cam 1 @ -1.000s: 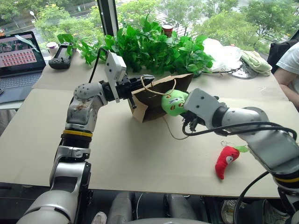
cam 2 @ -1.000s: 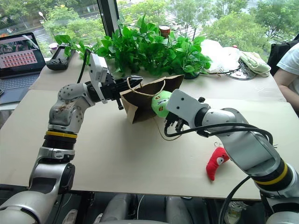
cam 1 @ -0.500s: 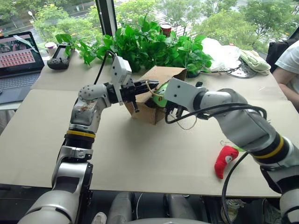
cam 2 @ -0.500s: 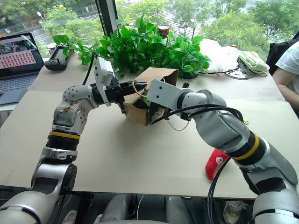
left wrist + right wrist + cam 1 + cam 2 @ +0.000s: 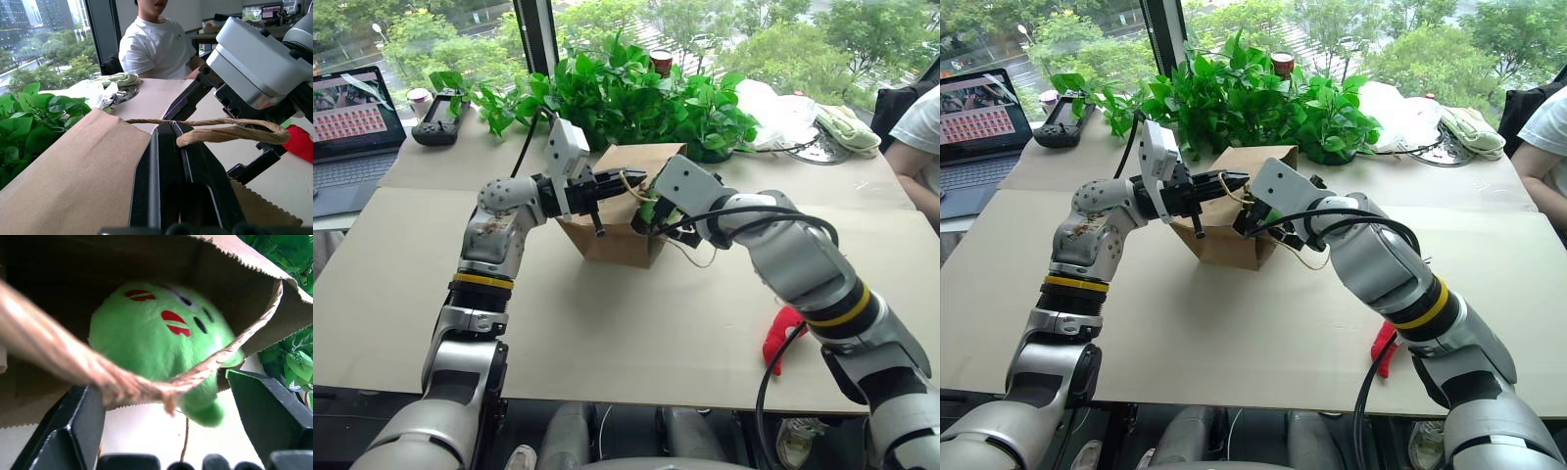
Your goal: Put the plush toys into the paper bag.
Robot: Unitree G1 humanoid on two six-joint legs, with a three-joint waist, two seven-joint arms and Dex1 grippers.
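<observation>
The brown paper bag [image 5: 612,235] stands mid-table in front of the plants. My left gripper [image 5: 628,183] is shut on one of its cord handles. At the bag's mouth my right gripper [image 5: 651,211] is open, its fingers [image 5: 73,431] spread wide on either side of the round light-green plush toy [image 5: 156,342], which lies inside the bag. The red chili plush toy [image 5: 785,336] lies on the table to the right, partly hidden behind my right arm.
Green leafy plants [image 5: 626,98] stand just behind the bag. A laptop [image 5: 352,127] and a black controller [image 5: 440,117] are at the far left. A white plastic bag [image 5: 783,113] lies at the back right, and a person [image 5: 920,137] sits at the right edge.
My right gripper carried the green toy forward into the bag's mouth and then opened around it. The bag swung from tilted to more upright. My left gripper kept its hold.
</observation>
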